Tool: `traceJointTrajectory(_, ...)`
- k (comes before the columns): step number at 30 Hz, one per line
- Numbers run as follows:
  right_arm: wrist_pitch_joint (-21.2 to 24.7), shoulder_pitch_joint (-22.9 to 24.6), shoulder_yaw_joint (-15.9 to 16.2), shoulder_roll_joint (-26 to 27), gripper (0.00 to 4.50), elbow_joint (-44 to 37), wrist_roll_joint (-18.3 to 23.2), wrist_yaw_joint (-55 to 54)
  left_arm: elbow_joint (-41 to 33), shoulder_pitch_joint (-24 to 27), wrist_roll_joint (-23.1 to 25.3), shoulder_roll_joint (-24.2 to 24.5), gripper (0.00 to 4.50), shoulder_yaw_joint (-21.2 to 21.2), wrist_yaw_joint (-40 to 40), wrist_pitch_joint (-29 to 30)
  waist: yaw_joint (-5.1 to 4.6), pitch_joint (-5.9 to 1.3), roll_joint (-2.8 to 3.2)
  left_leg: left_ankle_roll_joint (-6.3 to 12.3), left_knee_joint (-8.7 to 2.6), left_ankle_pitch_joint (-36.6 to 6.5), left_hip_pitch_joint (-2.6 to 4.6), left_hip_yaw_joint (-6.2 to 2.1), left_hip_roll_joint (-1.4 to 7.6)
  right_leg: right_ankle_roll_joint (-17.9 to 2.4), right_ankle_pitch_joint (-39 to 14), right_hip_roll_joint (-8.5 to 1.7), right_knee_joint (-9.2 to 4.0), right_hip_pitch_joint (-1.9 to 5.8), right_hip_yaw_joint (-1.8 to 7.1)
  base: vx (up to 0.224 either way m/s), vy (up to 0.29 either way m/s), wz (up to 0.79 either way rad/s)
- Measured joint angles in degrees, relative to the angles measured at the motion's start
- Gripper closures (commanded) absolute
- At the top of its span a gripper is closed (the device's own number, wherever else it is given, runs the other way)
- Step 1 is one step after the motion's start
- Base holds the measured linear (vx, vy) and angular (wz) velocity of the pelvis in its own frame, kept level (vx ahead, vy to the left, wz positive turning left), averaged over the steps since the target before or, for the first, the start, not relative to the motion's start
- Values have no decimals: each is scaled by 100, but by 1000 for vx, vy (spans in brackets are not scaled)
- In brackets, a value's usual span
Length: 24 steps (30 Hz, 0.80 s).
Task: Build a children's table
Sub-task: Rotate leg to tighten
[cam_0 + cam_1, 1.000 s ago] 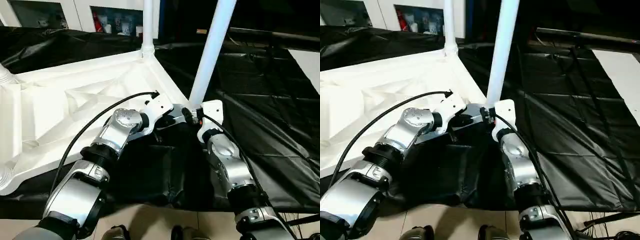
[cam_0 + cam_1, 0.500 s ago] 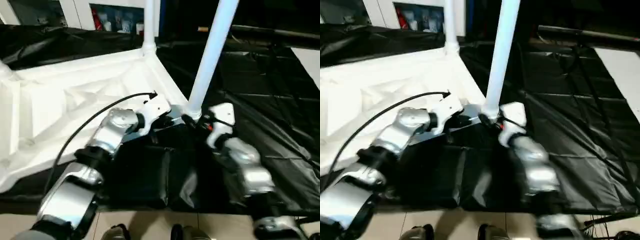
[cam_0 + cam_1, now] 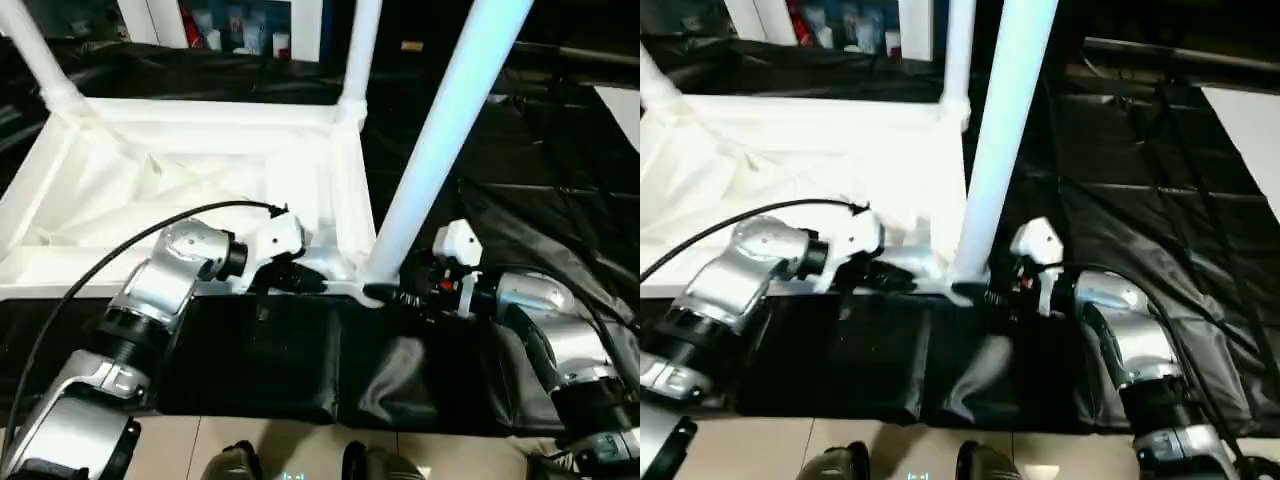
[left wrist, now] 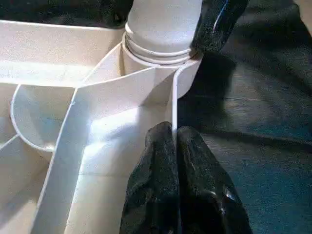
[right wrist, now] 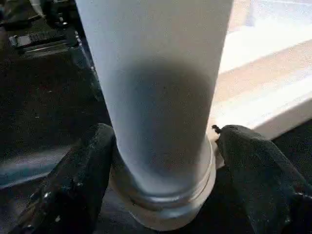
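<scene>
My left claw (image 4: 173,146) is pressed together on the tabletop (image 3: 200,180) rim at centre frame. My right claw (image 5: 163,161) stands spread around the near leg (image 3: 440,140), upright in its corner socket.

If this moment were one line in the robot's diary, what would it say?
tabletop upside down | near leg in socket | right gripper open around leg base | left gripper shut on tabletop rim

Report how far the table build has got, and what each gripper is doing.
Done: three legs stand upright in corner sockets of the upturned tabletop: far-left leg, far-right leg, near leg.
In hand: the right gripper straddles the near leg's base, fingers spread; the left gripper, shut, pinches the tabletop rim beside that socket.
Left: a fourth leg isn't visible.
</scene>
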Motion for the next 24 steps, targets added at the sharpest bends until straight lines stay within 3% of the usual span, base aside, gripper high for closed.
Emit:
traceJointTrajectory(5,-4,-14,69,-51,89,58,-8,218,-59,32,-22,21,450,-25,-48,38,4,2,-3,-4,18,2,0,0,4,-2,2,0,12,1,1,0,0,0)
traceJointTrajectory(15,-11,-58,127,-61,175,153,-6,357,-124,46,-31,30,450,-27,-65,118,10,1,-4,-3,24,2,-2,1,5,-3,2,-1,19,1,0,0,0,0)
traceJointTrajectory(24,-136,-89,114,24,185,298,-7,338,-120,45,-24,57,450,-29,-47,112,11,0,-5,-3,47,2,-2,0,11,-3,2,0,42,1,-1,0,0,0)
